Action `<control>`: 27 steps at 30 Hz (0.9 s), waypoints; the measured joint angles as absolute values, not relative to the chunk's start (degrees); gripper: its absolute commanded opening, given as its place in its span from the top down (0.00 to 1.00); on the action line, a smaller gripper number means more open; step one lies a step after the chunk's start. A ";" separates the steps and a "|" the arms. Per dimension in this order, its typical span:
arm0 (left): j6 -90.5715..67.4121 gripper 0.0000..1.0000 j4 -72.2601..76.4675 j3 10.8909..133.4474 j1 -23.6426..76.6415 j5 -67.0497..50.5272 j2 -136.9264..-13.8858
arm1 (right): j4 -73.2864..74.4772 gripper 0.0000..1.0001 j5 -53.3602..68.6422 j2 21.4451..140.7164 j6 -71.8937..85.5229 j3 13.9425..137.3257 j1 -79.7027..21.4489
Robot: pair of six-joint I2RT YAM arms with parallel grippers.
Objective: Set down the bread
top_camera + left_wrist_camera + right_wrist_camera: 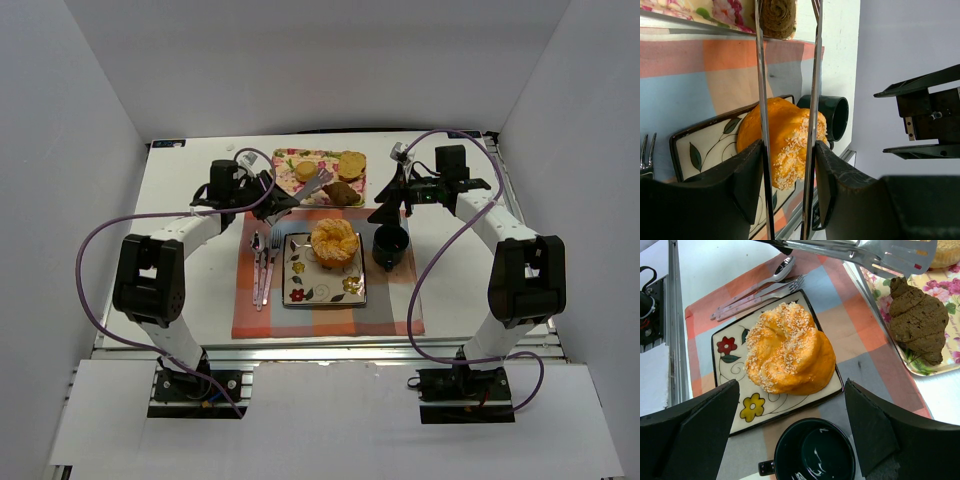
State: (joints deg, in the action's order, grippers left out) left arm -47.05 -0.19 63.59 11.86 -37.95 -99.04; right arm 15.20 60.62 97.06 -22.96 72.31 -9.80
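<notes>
Legible text, brands, numbers: none in any view. One small pale label (168,143) sits at the desk's (175,185) far left corner; its print is too small to read.

White table (175,180) carried whole layout. Checked orange-and-grey placemat (390,300) lay flat at centre, its near edge close to table's near edge. Floral tray (325,157) sat at far centre, near rim meeting placemat's far edge; overlap could not be confirmed. Small label strip (168,143) lay at far-left corner, well apart from both.
</notes>
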 measured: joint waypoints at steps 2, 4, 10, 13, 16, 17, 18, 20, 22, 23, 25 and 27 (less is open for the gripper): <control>-47.00 0.47 -0.14 63.86 11.86 -38.02 -99.07 | 15.20 0.11 60.62 97.06 -22.96 72.31 -9.80; -47.00 0.47 -0.08 63.94 11.88 -38.24 -99.13 | 15.18 0.11 60.62 97.06 -22.96 72.31 -9.80; -46.89 0.47 -0.05 64.14 12.71 -39.20 -100.84 | 15.09 0.11 60.62 97.06 -22.92 72.31 -9.80; -46.76 0.47 -0.05 64.14 13.21 -39.48 -101.84 | 15.07 0.11 60.62 97.06 -22.92 72.31 -9.78; -46.78 0.47 -0.03 64.14 13.54 -39.68 -102.59 | 15.07 0.10 60.62 97.06 -22.92 72.31 -9.78; -46.78 0.47 -0.03 64.14 13.67 -39.72 -102.76 | 15.07 0.11 60.62 97.06 -22.92 72.31 -9.76; -46.81 0.47 -0.08 64.14 13.76 -39.86 -102.89 | 15.05 0.11 60.60 97.06 -22.92 72.31 -9.76; -46.81 0.47 -0.10 64.14 13.93 -39.94 -102.98 | 15.05 0.11 60.62 97.06 -22.92 72.31 -9.76; -46.78 0.48 -0.12 64.25 14.06 -39.92 -102.98 | 15.05 0.11 60.62 97.06 -22.92 72.31 -9.76; -46.70 0.48 -0.27 64.27 14.11 -39.92 -102.98 | 15.05 0.11 60.62 97.06 -22.92 72.29 -9.76; -46.33 0.50 -1.39 64.60 14.11 -39.88 -103.07 | 15.05 0.11 60.62 97.06 -22.92 72.29 -9.76; -46.04 0.53 -1.98 64.84 14.11 -39.86 -103.31 | 15.05 0.11 60.62 97.06 -22.94 72.31 -9.76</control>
State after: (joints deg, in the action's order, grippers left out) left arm -46.04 -1.98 64.84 14.11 -39.86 -103.31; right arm 15.05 60.62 97.06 -22.94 72.31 -9.76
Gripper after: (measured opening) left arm 0.493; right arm 0.895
